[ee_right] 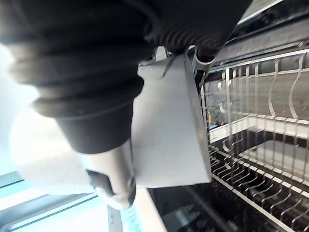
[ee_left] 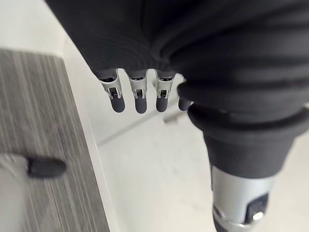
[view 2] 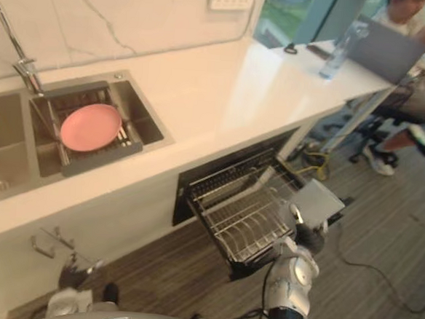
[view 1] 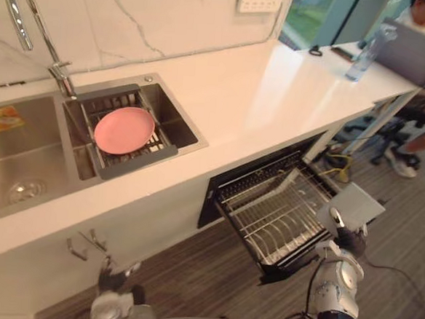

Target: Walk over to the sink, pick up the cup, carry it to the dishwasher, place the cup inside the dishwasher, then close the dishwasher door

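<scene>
Now at the dishwasher door

At the desk's (view 1: pixel 261 90) left end, a pink plate (view 1: pixel 124 130) lies in the sink (view 1: pixel 178 124). Your left hand (view 1: pixel 113 278) hangs below the front edge, fingers (ee_left: pixel 140 99) straight, holding nothing. Under mid-desk the dishwasher rack (view 1: pixel 277 219) sits pulled out. Your right hand (view 1: pixel 341 228) holds a grey cup, its fingers partly hidden.

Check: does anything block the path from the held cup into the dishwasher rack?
Nothing visible does. The right hand holds the grey cup by the outer corner of the rack, which is pulled out and looks empty.
</scene>
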`<state>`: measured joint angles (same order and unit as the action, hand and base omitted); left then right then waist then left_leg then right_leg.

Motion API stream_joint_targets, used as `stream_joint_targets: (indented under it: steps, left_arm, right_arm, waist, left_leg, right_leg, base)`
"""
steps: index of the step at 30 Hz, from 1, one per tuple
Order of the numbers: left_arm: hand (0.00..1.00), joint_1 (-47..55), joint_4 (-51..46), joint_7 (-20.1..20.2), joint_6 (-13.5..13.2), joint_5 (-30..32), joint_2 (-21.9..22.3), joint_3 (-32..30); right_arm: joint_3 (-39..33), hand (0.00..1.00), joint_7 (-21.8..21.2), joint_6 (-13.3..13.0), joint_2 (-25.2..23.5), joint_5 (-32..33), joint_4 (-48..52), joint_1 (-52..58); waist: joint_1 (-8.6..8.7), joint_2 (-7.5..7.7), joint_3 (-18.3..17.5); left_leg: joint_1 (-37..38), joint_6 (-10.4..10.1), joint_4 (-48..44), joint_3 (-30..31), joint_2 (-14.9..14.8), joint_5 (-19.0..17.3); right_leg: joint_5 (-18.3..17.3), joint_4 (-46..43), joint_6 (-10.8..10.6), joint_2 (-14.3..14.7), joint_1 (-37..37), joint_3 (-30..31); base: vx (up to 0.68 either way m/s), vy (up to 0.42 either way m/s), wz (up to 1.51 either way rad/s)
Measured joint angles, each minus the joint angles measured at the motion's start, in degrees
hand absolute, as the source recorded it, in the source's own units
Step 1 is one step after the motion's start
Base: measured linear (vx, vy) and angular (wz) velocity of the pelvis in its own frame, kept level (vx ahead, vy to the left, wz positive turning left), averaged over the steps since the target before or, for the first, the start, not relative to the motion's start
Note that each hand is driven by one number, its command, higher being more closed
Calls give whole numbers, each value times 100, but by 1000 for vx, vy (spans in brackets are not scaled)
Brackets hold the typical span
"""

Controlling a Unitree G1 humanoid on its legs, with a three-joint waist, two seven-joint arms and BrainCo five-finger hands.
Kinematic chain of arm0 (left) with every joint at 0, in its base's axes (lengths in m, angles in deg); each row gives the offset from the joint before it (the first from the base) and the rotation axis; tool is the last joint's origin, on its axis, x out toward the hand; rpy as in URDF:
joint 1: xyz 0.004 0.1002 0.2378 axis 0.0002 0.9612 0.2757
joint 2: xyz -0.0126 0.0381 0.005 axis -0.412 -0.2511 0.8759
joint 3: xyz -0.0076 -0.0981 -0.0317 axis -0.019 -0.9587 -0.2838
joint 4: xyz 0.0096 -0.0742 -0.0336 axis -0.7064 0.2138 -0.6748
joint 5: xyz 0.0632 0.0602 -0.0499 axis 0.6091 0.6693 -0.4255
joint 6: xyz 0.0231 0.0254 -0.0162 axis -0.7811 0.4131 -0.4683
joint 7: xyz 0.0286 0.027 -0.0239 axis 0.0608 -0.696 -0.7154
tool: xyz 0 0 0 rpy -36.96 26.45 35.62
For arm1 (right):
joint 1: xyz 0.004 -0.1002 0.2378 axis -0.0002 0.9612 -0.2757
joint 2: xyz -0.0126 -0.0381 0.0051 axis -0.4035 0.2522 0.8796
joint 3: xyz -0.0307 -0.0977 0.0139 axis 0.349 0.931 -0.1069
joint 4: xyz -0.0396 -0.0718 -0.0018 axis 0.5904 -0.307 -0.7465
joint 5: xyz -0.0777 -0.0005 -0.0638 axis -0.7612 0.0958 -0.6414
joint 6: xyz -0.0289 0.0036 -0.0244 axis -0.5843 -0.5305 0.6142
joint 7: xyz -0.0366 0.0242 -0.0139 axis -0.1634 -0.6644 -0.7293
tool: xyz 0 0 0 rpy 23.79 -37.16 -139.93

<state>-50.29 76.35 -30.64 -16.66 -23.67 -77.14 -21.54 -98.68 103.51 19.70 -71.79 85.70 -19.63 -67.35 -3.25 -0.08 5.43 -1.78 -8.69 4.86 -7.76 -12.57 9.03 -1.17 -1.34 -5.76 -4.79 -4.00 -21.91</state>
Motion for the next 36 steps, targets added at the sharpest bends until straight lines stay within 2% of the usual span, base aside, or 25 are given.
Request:
stream_joint_targets:
  steps: [3,6,8,12,17,20,22,24,30,36]
  left_arm:
    - [0,218,187,9,40,251,-42,-148]
    - [0,286,198,86,80,443,-135,-168]
    - [0,252,198,148,82,569,-144,-150]
    - [0,165,199,313,54,566,-112,-120]
    - [0,78,211,467,53,495,-125,-115]
    - [0,-24,207,559,52,387,-125,-116]
    - [0,-52,203,671,73,89,-168,-136]
    - [0,-80,201,764,91,-85,-186,-144]
    - [0,-197,134,1011,88,-242,-191,-158]
    - [0,-289,134,1036,60,-340,-169,-172]
  right_arm:
    - [-155,100,190,35,26,-2,-298,-15]
    - [-159,100,210,186,14,-201,-500,-37]
    - [-149,100,163,250,8,-233,-555,-91]
    - [-99,100,-10,372,11,-472,-688,-259]
    - [27,100,-17,522,13,-648,-903,-495]
    - [99,100,-9,668,13,-641,-926,-536]
    - [133,100,-11,822,12,-594,-963,-689]
    - [128,100,9,861,12,-547,-986,-801]
    - [116,100,35,866,11,-174,-1141,-1201]
    - [-288,100,347,860,211,133,-1418,-1612]
  waist:
    - [-38,52,38]
    - [-15,178,183]
    - [0,147,246]
    - [9,-74,383]
    - [-26,-102,478]
    - [-134,-68,618]
    - [-266,48,728]
    - [-286,74,811]
    - [-520,50,1032]
    - [-704,64,1210]
  left_leg:
    - [-43,-6,0,89,32,8]
    - [5,29,-1,148,154,22]
    - [38,70,0,129,235,23]
    - [14,172,3,123,383,42]
    - [-236,223,4,137,454,28]
    - [-349,274,4,124,482,76]
    - [-487,300,2,161,550,122]
    - [-561,376,0,265,612,181]
    - [-731,422,-1,320,829,201]
    - [-963,519,3,227,837,125]
  right_leg:
    - [-30,8,-16,-25,-40,-106]
    - [-48,14,-54,-144,-174,-218]
    - [-29,14,-103,-243,-210,-231]
    - [23,11,-178,-385,-193,-238]
    - [52,92,-225,-438,-65,-387]
    - [40,75,-252,-495,-76,-567]
    - [52,19,-264,-561,19,-631]
    - [58,-7,-298,-612,21,-719]
    - [-92,-218,-414,-817,74,-983]
    - [-182,-696,-341,-997,431,-1007]
  base:
    - [116,-15,22]
    - [101,28,20]
    - [50,46,7]
    - [-42,61,3]
    - [-54,40,15]
    - [13,2,32]
    - [52,18,21]
    - [69,15,32]
    - [68,17,28]
    - [6,47,10]
